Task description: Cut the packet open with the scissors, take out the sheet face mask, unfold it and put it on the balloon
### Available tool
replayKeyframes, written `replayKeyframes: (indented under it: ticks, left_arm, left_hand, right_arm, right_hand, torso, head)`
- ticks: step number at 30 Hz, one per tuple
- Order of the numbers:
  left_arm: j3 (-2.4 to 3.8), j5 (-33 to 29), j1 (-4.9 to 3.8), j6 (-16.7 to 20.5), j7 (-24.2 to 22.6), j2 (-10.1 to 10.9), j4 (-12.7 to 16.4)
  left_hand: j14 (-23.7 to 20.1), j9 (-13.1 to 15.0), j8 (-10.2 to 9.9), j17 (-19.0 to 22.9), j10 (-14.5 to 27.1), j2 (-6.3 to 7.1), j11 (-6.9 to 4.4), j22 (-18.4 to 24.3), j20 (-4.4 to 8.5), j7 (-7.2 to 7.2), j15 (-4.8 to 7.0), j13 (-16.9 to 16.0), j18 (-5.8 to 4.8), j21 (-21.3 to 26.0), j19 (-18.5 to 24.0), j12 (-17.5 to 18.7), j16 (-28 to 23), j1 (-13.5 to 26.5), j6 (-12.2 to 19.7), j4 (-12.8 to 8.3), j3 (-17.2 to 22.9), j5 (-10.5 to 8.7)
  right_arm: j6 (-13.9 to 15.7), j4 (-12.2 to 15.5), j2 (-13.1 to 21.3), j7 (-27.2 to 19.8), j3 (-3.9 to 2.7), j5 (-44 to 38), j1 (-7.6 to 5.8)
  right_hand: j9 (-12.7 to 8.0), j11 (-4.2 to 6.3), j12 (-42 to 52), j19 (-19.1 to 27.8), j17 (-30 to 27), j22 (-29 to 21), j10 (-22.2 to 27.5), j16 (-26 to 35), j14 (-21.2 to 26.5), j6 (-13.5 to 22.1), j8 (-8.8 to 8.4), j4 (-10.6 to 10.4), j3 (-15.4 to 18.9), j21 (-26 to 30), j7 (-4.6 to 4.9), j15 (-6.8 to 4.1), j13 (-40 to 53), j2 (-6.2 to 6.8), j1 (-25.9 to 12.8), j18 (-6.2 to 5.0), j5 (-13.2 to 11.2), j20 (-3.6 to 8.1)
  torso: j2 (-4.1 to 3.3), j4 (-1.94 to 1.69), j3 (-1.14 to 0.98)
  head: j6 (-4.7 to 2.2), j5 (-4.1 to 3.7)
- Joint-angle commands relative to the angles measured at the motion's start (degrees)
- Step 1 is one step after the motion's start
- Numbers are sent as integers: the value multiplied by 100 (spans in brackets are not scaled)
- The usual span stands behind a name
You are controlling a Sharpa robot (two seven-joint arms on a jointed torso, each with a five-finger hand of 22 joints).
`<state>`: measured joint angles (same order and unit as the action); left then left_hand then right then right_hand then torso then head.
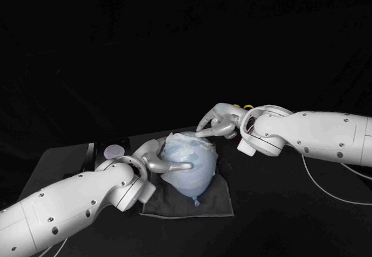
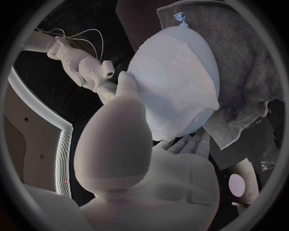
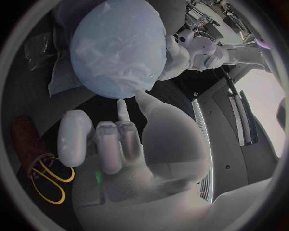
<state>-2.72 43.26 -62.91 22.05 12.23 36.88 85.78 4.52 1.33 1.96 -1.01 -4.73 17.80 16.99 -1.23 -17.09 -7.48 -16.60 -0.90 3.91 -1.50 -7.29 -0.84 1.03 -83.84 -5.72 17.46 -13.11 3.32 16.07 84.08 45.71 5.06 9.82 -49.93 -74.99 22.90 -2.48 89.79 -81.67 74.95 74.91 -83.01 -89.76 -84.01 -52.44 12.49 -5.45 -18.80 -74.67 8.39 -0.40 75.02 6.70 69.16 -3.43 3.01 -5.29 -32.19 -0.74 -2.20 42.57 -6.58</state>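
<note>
A pale blue balloon (image 1: pixel 193 172) lies on a dark grey cloth (image 1: pixel 209 204), its knot (image 2: pixel 180 19) toward me. The white sheet mask (image 1: pixel 187 146) is draped over the balloon's far half (image 2: pixel 171 86) and looks wrinkled (image 3: pixel 120 57). My left hand (image 1: pixel 157 158) holds the balloon from its left side, thumb (image 2: pixel 123 139) on the mask and fingers (image 2: pixel 190 144) against the far end. My right hand (image 1: pixel 216 125) reaches the far edge of the mask; its thumb (image 3: pixel 147 103) and one fingertip pinch there, the other fingers curled in.
Yellow-handled scissors (image 3: pixel 51 185) lie behind my right hand, their handles (image 1: pixel 247 107) peeking out past it. A small pale round disc (image 1: pixel 114 149) sits on a dark object left of the balloon. A clear wrapper (image 3: pixel 36 48) lies beside the cloth.
</note>
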Motion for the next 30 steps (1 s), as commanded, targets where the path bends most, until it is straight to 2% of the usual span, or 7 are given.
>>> replayKeyframes:
  ticks: [1,9,19,26,30]
  left_arm:
    - [-2,44,-3,-89,11,-19,-15]
    - [-4,-2,-1,-98,5,-35,-43]
    - [-4,-10,-1,-107,10,-35,-57]
    - [-5,-9,-1,-106,12,-36,-65]
    - [-5,-9,-1,-109,12,-40,-64]
  left_hand:
    - [-41,8,8,4,20,31,-25,7,-7,-993,11,8,-75,36,47,5,-19,-54,-26,-11,-6,-26]
    - [-46,8,7,5,21,31,-24,6,-7,-994,11,8,-75,34,39,5,-20,-64,-24,-11,-4,-25]
    - [-48,8,7,5,26,31,-24,6,-7,-994,11,9,-74,34,41,6,-20,-72,-24,-11,-4,-25]
    - [-48,8,7,5,26,31,-24,6,-7,-994,11,9,-74,34,41,6,-20,-72,-24,-11,-4,-25]
    - [-48,8,7,5,26,31,-24,6,-7,-994,11,9,-74,34,41,6,-20,-72,-24,-11,-4,-25]
  right_arm:
    - [-137,74,1,-122,-1,-10,11]
    - [-226,161,18,-98,0,-47,26]
    - [-163,262,65,-128,0,-152,42]
    - [-95,307,51,-81,0,-541,57]
    - [-10,318,36,-48,0,-801,72]
  right_hand:
    - [-7,-115,21,-14,1505,380,-699,-24,-599,-57,-3,3,30,-36,-2,11,1498,3,66,-24,-23,-41]
    - [-10,-107,21,-18,1505,388,-699,-24,-599,-103,-3,-5,59,-42,-11,4,1498,12,80,-23,-24,-36]
    - [-21,-93,21,-23,1505,396,-699,-24,-599,-155,-15,-36,125,-46,-28,-7,1498,36,82,-21,-23,-27]
    - [-30,2,21,-49,1505,438,-699,-24,-599,-450,25,254,-144,-83,-134,-84,1498,-180,654,-13,-22,32]
    - [-20,56,21,-58,1505,455,-699,-24,-599,-665,83,402,-277,-97,-200,-129,1498,-230,826,-9,-22,71]
  torso:
    - [0,3,4]
    - [2,-1,2]
    - [3,3,-3]
    - [2,2,0]
    - [1,2,2]
  head:
    - [14,1]
    - [32,17]
    - [36,18]
    - [57,1]
    - [63,1]
